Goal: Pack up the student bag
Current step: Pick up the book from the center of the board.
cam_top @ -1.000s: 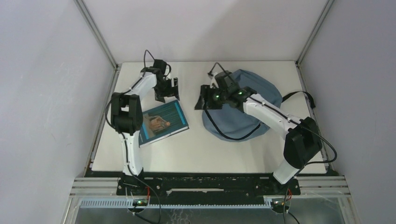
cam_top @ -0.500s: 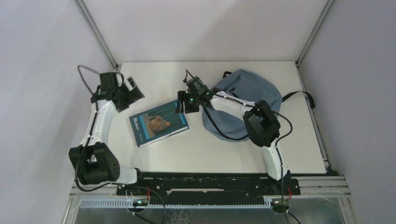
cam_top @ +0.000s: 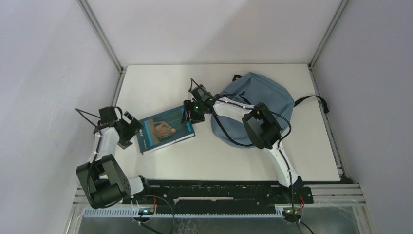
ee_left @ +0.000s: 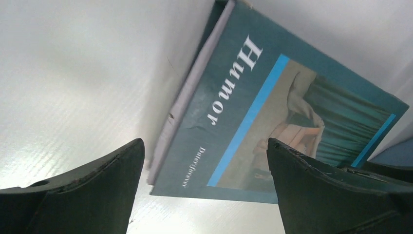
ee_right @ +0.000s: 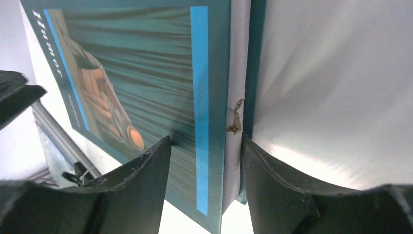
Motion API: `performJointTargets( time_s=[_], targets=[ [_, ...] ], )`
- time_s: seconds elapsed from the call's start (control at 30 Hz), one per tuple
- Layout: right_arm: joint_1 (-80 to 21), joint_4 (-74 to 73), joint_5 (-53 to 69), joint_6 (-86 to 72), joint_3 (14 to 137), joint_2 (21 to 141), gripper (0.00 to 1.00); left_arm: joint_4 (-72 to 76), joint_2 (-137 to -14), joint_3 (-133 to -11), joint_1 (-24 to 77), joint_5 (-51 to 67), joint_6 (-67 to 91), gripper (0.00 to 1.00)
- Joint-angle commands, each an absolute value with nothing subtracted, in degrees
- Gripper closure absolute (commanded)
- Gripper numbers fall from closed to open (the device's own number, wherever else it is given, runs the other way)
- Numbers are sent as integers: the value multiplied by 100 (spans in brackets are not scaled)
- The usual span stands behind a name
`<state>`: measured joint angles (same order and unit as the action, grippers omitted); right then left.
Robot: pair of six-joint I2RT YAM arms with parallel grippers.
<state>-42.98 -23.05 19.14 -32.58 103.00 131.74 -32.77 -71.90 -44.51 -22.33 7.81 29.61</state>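
My left jaws are spread wide and sit low at the left side of the table [cam_top: 160, 83], just beside the left edge of the book [cam_top: 164, 127]. In the left wrist view, both dark fingers [ee_left: 83, 195] frame the book's spine side with nothing pinched between them. I cannot tell whether either one touches the cover. The book lies flat and cover up, set at a slant. It is teal, with the white word "Humor", a light blue stripe and a picture of a figure. My right arm [cam_top: 234, 109] reaches leftward across the near-left part of the bag [cam_top: 265, 95] and puts my right jaws at the book's far-right edge. These jaws are partly open and straddle that edge. One finger [ee_right: 131, 195] is over the cover, and the other finger [ee_right: 287, 195] is over the bare table just past the pale page block. They are not closed across the book's thickness, and the pictures do not show whether the tips press on it. The page block has a small torn spot [ee_right: 236, 119] close to the fingertips. The grey-blue bag lies slumped on the far-right part of the table. It is near the book's right corner and looks apart from it. A black strap [cam_top: 311, 100] trails off its right side towards the table's right edge.
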Motion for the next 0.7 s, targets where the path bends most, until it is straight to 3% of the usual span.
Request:
performJointTargets(
  time_s=[0.0, 0.17, 0.23, 0.27, 0.3, 0.67],
  targets=[
    [-4202, -1683, 2593, -3594, 10191, 13120, 40, -2708, -7168, -4034, -2271, 1338, 3175, 1],
    [-4069, -1166, 3132, -3919, 9889, 12983, 60, -2313, -7610, -3863, -2277, 2050, 3428, 4],
    [-4024, -1008, 3342, -4051, 9789, 12894, 75, -2232, -7679, -3854, -2268, 2232, 3466, 5],
    [-4003, -969, 3463, -4090, 9755, 12842, 93, -2224, -7670, -3865, -2262, 2255, 3463, 5],
    [-3969, -984, 3595, -4140, 9729, 12776, 100, -2224, -7635, -3873, -2273, 2254, 3452, 5],
    [-3493, -907, 3651, -4071, 8871, 11090, 100, -2952, -6840, -4394, -2268, 2162, 3012, 0]
  ],
)
